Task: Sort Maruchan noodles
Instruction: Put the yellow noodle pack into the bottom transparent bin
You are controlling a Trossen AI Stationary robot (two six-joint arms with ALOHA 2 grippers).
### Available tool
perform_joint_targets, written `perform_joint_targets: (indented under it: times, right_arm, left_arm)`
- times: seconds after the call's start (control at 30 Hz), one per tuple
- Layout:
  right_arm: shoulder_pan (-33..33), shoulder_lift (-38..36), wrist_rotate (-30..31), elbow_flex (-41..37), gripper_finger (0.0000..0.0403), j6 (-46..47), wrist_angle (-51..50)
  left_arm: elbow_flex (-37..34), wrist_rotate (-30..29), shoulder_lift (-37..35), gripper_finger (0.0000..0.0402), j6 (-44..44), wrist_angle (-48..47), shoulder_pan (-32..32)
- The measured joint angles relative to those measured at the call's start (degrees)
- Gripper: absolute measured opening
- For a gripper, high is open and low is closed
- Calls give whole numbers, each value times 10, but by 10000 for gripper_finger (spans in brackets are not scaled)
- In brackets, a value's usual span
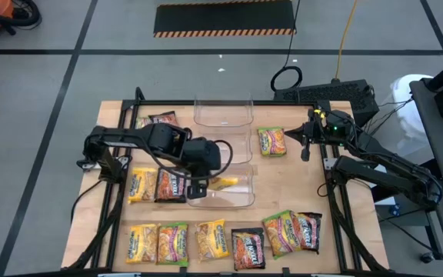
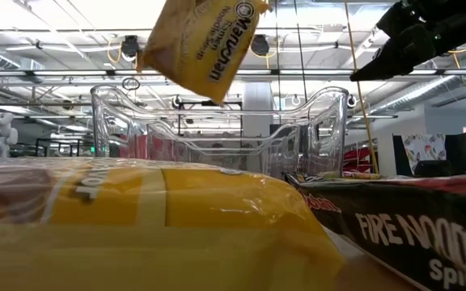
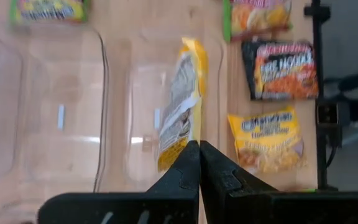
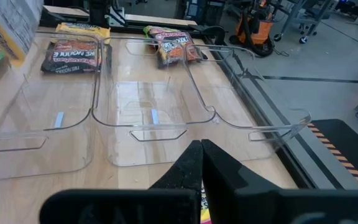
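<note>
Centre of table blocked by three clear bins (image 1: 223, 110) in a line, walls upright. Left gripper (image 1: 198, 187) hangs over the nearest bin (image 1: 241, 198), closed on a yellow packet (image 1: 225, 182) dangling into it. Front edge crowded by a row of noodle packets (image 1: 210, 240). Bare wood between bins and that row, and beside the green packet (image 1: 271, 141). Right gripper (image 1: 306, 152) parked at the right rail.
</note>
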Motion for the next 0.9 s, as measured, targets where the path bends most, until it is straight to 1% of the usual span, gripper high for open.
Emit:
perform_joint_targets:
  times: [0.33, 0.67, 0.9]
  right_arm:
    - [0, 0, 0, 0, 0, 1, 0]
    - [0, 0, 1, 0, 0, -2, 1]
    - [0, 0, 1, 0, 0, -1, 1]
  left_arm:
    - [0, 20, 37, 0, 20, -65, -1]
    - [1, 21, 65, 0, 70, -45, 4]
    - [0, 17, 74, 0, 84, -28, 17]
